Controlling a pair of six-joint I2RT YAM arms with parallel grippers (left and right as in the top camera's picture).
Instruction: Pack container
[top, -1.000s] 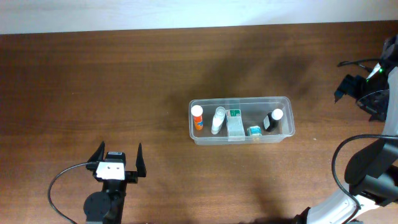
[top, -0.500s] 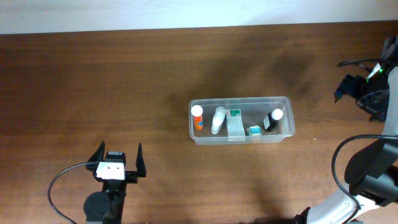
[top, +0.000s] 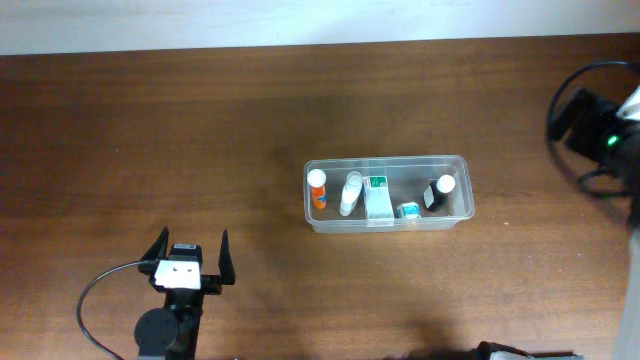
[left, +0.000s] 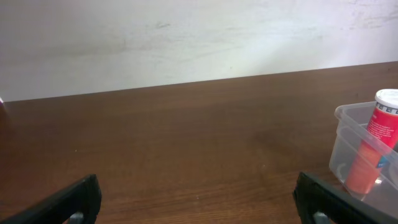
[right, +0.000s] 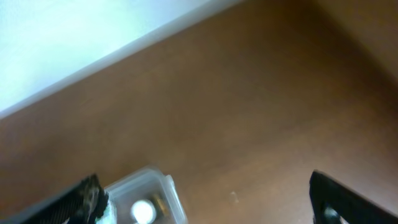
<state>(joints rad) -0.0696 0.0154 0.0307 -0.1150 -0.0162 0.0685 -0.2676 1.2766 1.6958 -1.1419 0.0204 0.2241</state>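
Note:
The clear container stands at the table's middle. It holds an orange bottle with a white cap, a white bottle, a box with a green label, a small teal item and a dark bottle with a white cap. My left gripper is open and empty, near the front left, well apart from the container. The left wrist view shows the container's end with the orange bottle. My right gripper is open and empty, high above the bare table to the right of the container.
The right arm and its cables are at the table's right edge. A white wall runs along the table's far edge. Bare wood surrounds the container on all sides.
The right arm has swung and shifted at the right edge; its lower links have left the overhead view. The left arm and the container's contents have not moved.

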